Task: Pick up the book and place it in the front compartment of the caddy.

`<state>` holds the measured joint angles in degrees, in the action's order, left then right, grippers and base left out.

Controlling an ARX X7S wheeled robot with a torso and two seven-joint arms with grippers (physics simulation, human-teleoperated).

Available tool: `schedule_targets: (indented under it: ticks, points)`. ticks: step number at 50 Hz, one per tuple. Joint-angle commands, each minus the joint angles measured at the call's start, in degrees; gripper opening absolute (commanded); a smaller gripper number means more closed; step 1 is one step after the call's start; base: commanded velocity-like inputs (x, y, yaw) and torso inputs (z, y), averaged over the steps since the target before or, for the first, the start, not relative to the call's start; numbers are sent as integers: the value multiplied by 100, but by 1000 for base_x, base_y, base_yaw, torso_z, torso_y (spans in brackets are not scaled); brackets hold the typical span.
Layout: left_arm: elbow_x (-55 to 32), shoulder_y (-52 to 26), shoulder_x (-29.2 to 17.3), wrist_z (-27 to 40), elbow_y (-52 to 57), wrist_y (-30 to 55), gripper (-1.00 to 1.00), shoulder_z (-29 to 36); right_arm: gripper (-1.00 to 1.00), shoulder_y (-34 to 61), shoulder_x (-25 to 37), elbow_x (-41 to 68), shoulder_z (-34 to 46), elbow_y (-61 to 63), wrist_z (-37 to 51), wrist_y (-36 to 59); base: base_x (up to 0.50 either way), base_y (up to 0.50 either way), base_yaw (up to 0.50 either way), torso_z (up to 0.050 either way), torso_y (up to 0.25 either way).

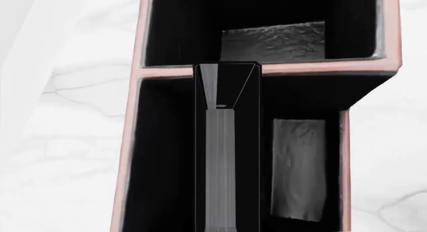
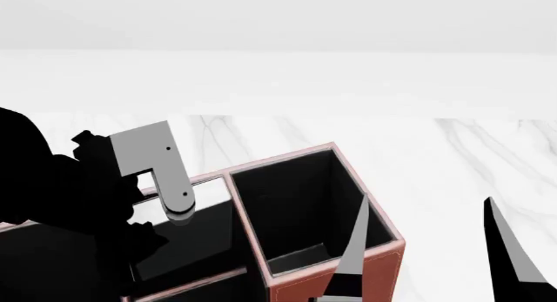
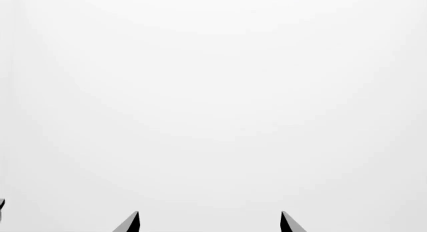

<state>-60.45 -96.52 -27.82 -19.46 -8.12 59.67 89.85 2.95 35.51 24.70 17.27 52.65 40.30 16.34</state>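
Black book (image 1: 227, 157) stands in caddy (image 1: 131, 157) in left wrist view; head view hides it.

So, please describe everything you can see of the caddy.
The caddy is a reddish-brown, leather-look box with a pale rim and black lining, standing upright on white marble. Partitions divide it into compartments of differing heights. In the left wrist view, the book stands upright inside one compartment. The left end effector hangs above it.

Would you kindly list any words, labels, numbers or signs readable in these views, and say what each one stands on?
None: no readable text shows in any view.
The book shows only its black cover and pale page edge.
The caddy has plain reddish-brown walls and black lining.
The marble table carries only grey veining.
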Motion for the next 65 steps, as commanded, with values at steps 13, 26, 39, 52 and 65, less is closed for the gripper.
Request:
schedule_targets:
  ticks: [13,26,39,52,65]
  points:
    - [573,359,180,37,-690,-476,-100,156,100,-1,2,-12,42,-110,-10,-67,0,0,0,0,2]
    - [760,613,344,-143,-1115,-861,-100,210,100,-36,1,-17,35,-232,-34,-164,0,0,0,0,1]
    - [962,805,480,-285,-1479,-1153,-100,303,100,-57,-3,-31,48,-320,-47,-222,0,0,0,1,2]
    - [1078,1094,562,-335,-1732,-1503,-100,308,100,-23,-22,-57,126,-340,-40,-173,0,0,0,0,2]
    - [1211,1283,681,-388,-2042,-1743,-100,340,100,-67,-10,-87,120,-414,-60,-275,0,0,0,1,1]
